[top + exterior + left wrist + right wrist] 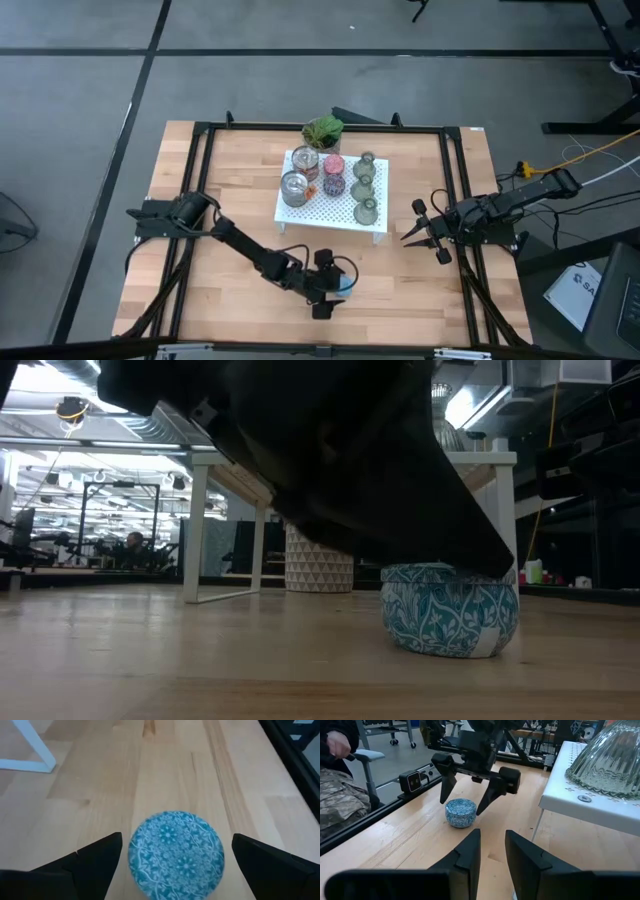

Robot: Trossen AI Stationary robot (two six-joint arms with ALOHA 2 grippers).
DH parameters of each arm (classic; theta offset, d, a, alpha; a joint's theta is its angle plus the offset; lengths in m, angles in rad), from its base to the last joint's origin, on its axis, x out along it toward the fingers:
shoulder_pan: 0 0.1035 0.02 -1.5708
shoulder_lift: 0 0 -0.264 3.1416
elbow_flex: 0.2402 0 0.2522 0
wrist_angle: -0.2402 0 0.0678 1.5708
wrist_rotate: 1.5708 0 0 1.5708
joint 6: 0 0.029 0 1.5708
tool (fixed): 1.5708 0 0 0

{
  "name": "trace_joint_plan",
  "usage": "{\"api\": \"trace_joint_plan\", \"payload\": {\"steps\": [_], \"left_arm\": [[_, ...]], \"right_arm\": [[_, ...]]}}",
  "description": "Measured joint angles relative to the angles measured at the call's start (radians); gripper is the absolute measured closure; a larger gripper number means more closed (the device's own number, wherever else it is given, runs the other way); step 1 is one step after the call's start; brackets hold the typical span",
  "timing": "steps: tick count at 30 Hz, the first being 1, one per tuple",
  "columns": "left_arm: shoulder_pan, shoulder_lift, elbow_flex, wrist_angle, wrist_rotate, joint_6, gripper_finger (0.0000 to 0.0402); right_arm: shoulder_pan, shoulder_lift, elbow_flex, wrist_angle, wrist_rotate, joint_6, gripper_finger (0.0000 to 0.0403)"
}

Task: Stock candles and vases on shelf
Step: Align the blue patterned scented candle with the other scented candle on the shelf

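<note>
So the light blue candle [176, 854] is sitting upright on the bench [220, 190] close to the near edge, well apart from the shelf [335, 210]. The left gripper [335, 285] hangs right over it with its fingers [95, 857] spread wide open, one on each side of the candle, not touching it as far as I can see. The shelf sits around the bench's middle toward the far edge, already carrying two silver tin candles [294, 186], a pink one, a dark one and three green vases [365, 188], with a potted plant [323, 131] behind. The right gripper [425, 232] waits near the right edge, fingers [465, 855] nearly together, holding nothing.
</note>
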Motion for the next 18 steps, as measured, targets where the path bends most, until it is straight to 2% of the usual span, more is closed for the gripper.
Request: {"api": "trace_joint_plan", "payload": {"steps": [10,18], "left_arm": [[-0.002,0.035,0.001,-0.018,0.009,0.023,0.0021],[-0.008,0.037,0.001,-0.013,-0.057,0.069,0.0023]], "right_arm": [[0.000,0.000,0.000,0.000,0.000,0.000,0.0309],[0.000,0.000,0.000,0.000,0.001,0.000,0.0309]]}}
